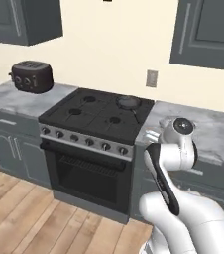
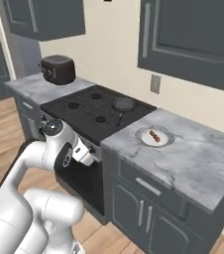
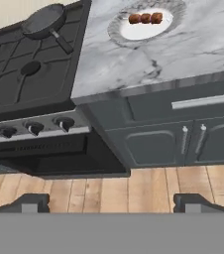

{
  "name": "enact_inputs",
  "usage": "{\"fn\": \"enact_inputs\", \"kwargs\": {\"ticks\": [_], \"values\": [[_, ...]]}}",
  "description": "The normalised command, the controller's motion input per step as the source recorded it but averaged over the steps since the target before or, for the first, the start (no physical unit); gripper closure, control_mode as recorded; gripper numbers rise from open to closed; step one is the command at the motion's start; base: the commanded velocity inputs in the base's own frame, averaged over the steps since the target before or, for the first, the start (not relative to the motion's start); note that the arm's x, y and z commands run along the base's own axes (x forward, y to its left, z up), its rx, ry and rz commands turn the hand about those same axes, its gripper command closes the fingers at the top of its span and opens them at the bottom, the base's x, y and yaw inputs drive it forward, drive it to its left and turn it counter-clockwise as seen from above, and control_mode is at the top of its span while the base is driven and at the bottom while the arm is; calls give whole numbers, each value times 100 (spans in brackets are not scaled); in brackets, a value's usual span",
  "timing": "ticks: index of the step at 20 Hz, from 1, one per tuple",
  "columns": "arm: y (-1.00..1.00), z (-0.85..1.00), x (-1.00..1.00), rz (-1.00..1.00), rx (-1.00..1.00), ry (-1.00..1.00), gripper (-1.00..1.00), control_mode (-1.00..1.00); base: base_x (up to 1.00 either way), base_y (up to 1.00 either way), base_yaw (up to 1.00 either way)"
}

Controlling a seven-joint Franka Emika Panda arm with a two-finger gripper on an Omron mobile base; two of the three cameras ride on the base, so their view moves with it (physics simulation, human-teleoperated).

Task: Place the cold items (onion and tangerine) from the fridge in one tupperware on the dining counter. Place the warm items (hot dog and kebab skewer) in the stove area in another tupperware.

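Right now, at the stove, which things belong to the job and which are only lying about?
For the job:
- kebab skewer on its plate, on the counter right of the stove
- open fingers, holding nothing

Lying about:
- frying pan on the stove
- toaster

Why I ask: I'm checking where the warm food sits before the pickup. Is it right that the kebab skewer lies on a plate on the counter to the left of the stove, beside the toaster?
Not quite. The kebab skewer lies on a plate, but on the counter to the right of the stove, as the right base view shows. The toaster stands on the left side.
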Motion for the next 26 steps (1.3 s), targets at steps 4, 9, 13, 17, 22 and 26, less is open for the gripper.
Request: {"fn": "enact_inputs", "kwargs": {"ticks": [4,9,13,17,22,26], "values": [[0,0,0,0,0,0,-100,100,3,-14,-45],[0,0,0,0,0,0,-100,100,29,15,-30],[0,0,0,0,0,0,-100,100,69,44,-34],[0,0,0,0,0,0,-100,100,89,20,-25],[0,0,0,0,0,0,-100,100,67,0,-27],[0,0,0,0,0,0,-100,100,45,5,-26]]}}
